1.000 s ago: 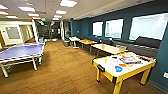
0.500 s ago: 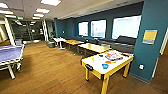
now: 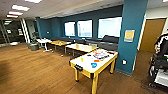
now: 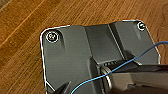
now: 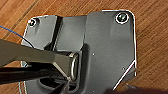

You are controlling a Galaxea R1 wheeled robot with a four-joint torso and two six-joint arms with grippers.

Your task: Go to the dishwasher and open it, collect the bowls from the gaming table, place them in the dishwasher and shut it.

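- Your head view has the boxy gaming table with yellow frame and pale top (image 3: 93, 65) ahead, right of centre, on the brown wood plank floor (image 3: 35, 72)
- It stands just beside the teal square pillar (image 3: 131, 35)
- Small items lie on its top, too blurred to pick out bowls
- Low wooden tables (image 3: 80, 47) stand behind it along the windows
- Left and right grippers: can't tell whether the fingers are spread or closed

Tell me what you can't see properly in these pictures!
- The small things on the yellow table in the head view: too blurry and small to tell which are bowls.
- The cart by the head view's right edge: cut off by that edge.
- Both wrist views: the robot's own dark plate covers much of the wooden floor, and I cannot tell how the grippers stand.
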